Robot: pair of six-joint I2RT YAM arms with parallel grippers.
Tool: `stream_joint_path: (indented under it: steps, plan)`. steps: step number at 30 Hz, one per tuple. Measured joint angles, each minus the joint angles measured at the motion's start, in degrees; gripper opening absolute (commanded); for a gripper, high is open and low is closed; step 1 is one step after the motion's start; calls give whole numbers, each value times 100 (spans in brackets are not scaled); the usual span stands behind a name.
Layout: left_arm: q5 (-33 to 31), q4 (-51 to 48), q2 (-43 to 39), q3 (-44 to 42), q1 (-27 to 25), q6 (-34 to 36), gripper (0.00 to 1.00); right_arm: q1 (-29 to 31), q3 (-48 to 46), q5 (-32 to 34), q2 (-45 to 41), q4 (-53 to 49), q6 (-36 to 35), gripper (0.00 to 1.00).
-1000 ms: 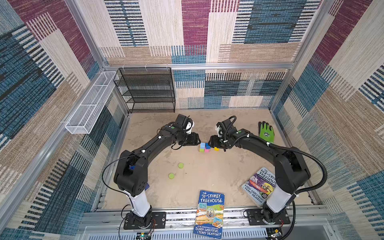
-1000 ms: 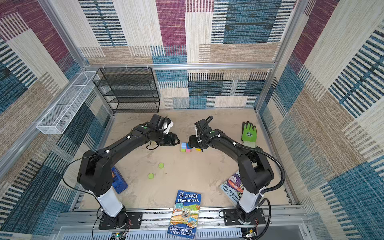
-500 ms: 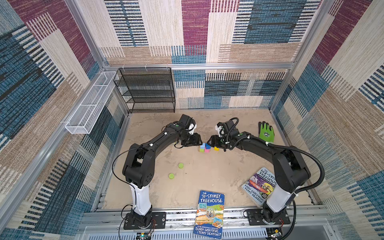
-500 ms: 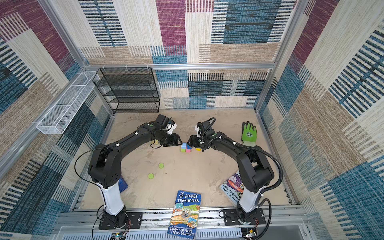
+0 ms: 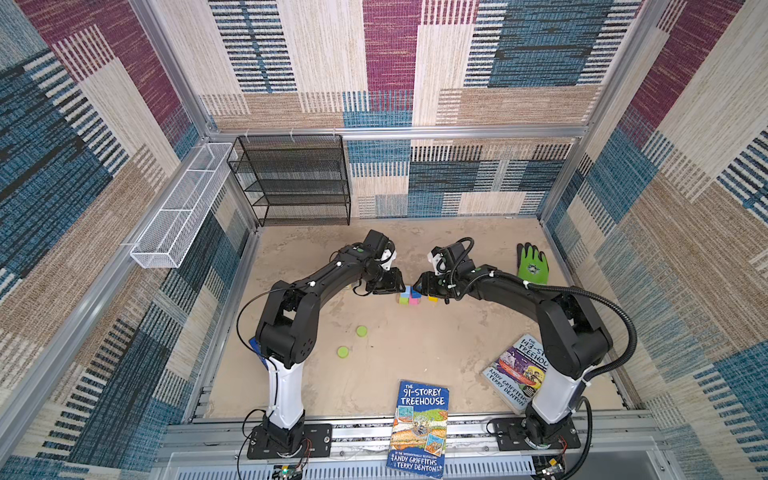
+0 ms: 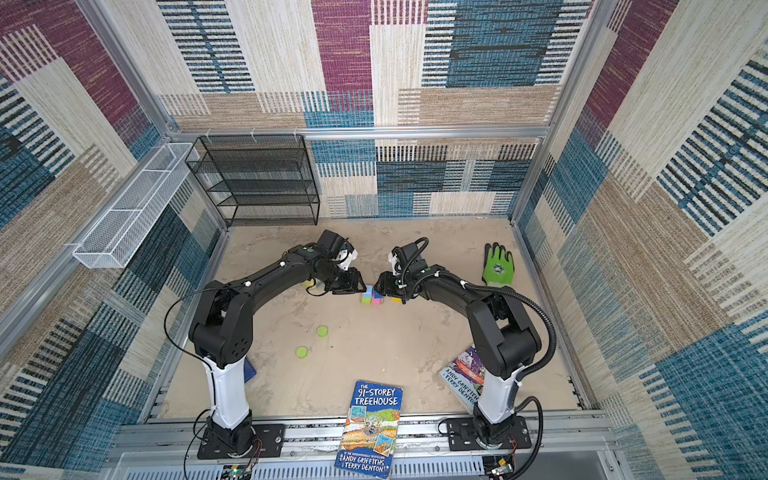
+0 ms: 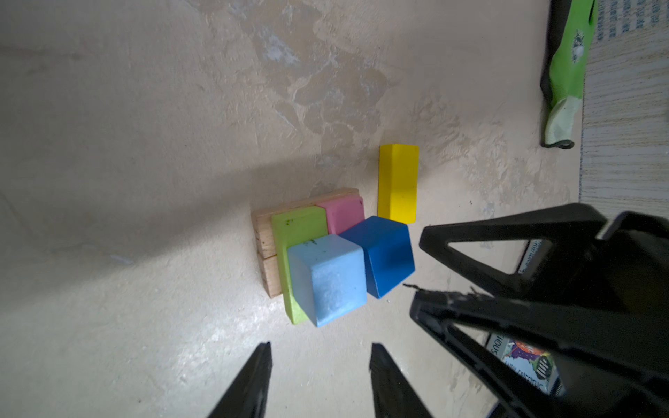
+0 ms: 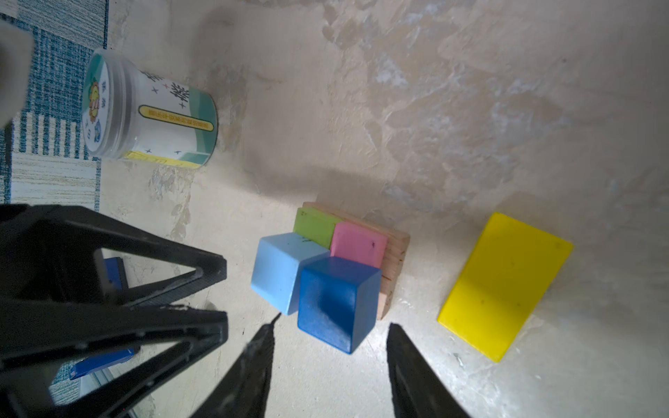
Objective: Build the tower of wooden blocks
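Tower [image 7: 325, 278] (three tiers) beside yellow oblong [image 7: 397, 182]

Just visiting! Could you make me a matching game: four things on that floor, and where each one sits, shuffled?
1 light-blue cube
2 yellow block
3 green glove
4 two lime round pieces

A loose on the floor, between the tower and the left arm's base
B on top of the tower
C by the right wall
D flat on the floor beside the tower, not touching

Pairs: 1-B, 2-D, 3-C, 4-A
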Motion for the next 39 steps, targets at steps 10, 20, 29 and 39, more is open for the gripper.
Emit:
stream_joint_path:
  steps: [10, 20, 29, 39]
  plan:
    - [103, 0, 173, 109, 0, -39, 46, -33, 7, -70, 57, 105, 90, 48]
    - [109, 7, 284, 162, -2, -94, 44, -35, 9, -129, 166, 197, 175, 46]
    - [205, 33, 363, 227, -11, -127, 40, -35, 11, -219, 197, 245, 227, 41]
    - [269, 48, 407, 249, -11, -149, 35, -35, 9, -330, 210, 350, 273, 37]
